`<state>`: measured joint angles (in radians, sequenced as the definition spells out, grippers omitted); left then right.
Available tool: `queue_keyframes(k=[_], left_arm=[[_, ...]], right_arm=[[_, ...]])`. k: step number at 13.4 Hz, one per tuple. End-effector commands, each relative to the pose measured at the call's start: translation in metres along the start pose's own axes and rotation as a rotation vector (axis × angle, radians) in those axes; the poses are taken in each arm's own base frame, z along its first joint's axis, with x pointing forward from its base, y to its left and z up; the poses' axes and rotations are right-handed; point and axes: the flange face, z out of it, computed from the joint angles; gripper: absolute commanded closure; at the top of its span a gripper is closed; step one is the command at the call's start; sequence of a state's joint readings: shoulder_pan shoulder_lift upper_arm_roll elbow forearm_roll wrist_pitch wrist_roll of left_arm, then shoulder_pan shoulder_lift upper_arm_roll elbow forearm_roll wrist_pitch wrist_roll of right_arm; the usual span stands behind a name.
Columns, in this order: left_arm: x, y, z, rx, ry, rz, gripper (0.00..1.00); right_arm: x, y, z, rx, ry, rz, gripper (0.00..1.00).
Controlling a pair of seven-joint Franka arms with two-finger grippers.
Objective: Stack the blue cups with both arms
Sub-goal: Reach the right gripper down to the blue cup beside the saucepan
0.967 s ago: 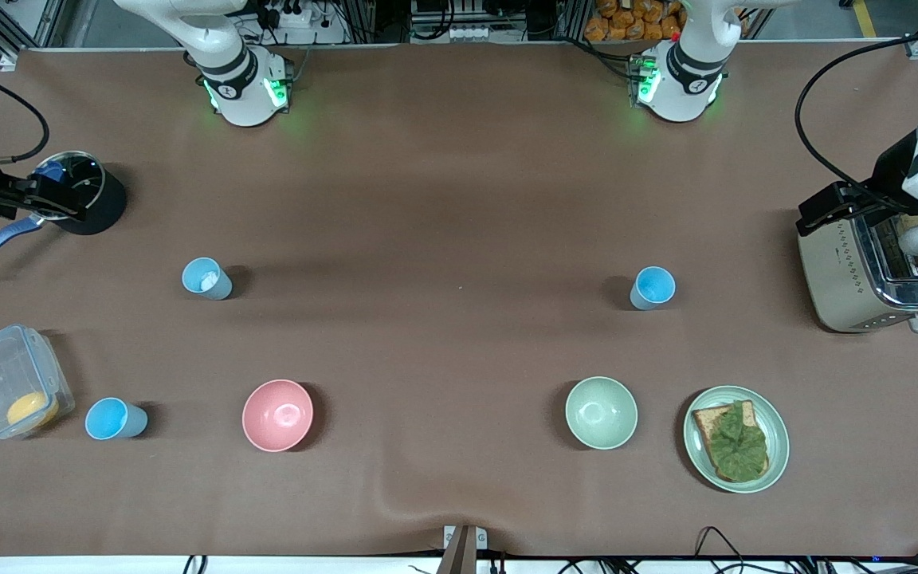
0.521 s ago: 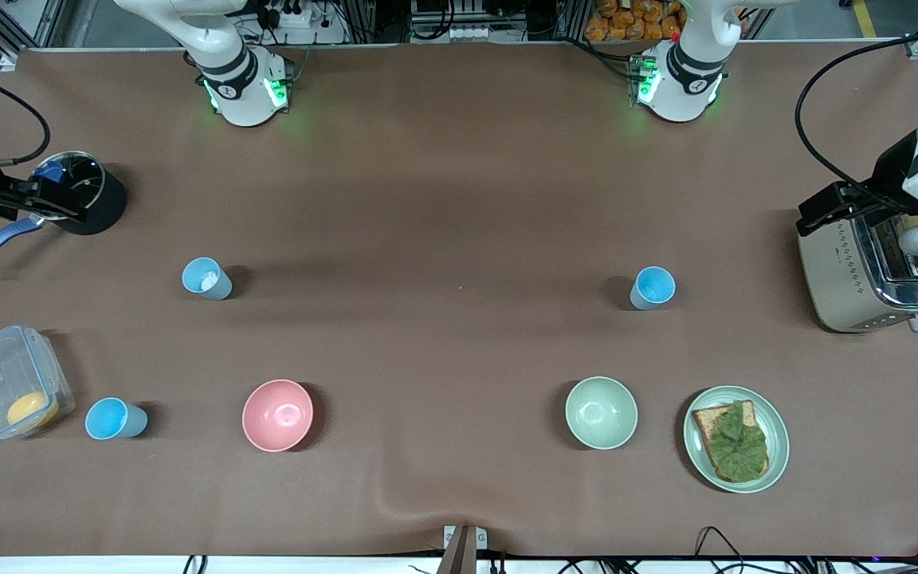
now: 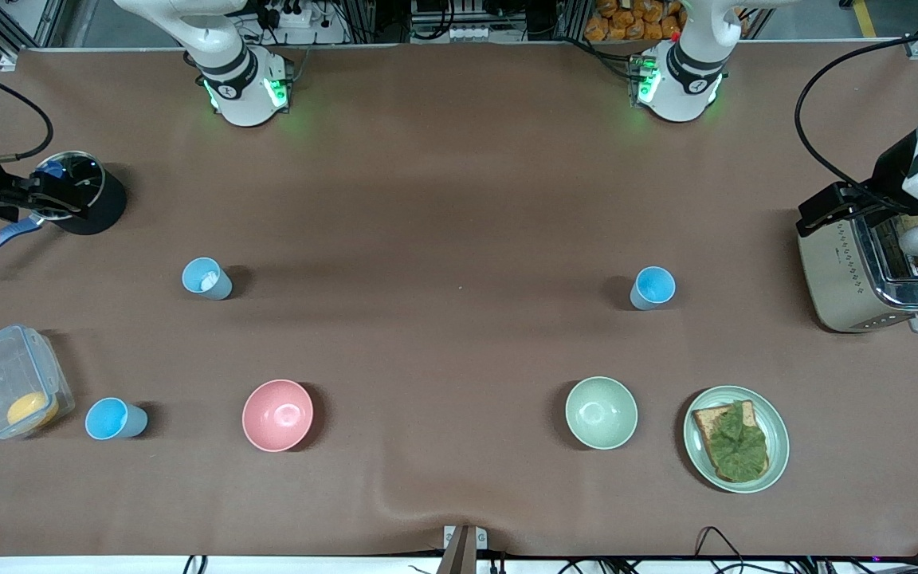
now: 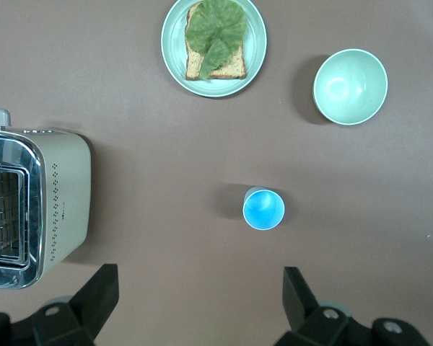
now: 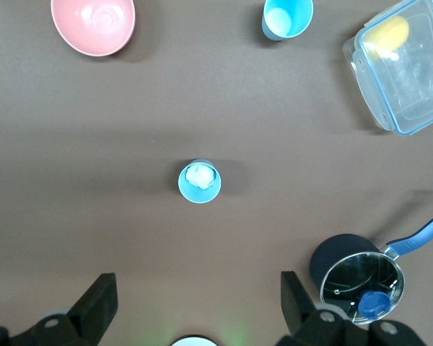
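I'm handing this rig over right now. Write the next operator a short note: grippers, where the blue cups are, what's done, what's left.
Left gripper: open, empty, high over the table above the cup at its end.
Right gripper: open, empty, high over the cup with something white inside.
Third cup: upright beside the clear container, nearer the front camera, on the pink bowl's row.
Done: nothing; all three cups stand apart.
Left: pick up and nest the cups into one stack.
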<state>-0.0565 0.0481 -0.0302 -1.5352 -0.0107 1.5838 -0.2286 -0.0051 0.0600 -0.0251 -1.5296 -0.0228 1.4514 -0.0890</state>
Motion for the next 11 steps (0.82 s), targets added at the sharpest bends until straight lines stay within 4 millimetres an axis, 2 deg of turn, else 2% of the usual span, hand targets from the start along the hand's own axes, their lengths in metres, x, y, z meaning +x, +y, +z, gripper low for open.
queue_keyframes(k=[1,3,7,8,11], left_arm=[[-0.001,0.002,-0.003,0.019,0.018,0.003,0.00],[0.000,0.002,-0.003,0.019,0.020,0.003,0.00],[-0.001,0.003,-0.003,0.019,0.020,0.004,0.00],[-0.001,0.003,-0.003,0.020,0.020,0.004,0.00],[0.000,0.002,-0.004,0.018,0.021,0.003,0.00]], right_arm=[[0.001,0.005,0.003,-0.007,-0.013,-0.021,0.00],[0.012,0.007,0.022,-0.013,-0.051,-0.018,0.00],[0.059,0.010,0.120,0.014,-0.205,-0.006,0.00],[0.067,0.012,0.139,0.017,-0.210,-0.004,0.00],[0.066,0.027,0.200,0.025,-0.202,-0.002,0.00]])
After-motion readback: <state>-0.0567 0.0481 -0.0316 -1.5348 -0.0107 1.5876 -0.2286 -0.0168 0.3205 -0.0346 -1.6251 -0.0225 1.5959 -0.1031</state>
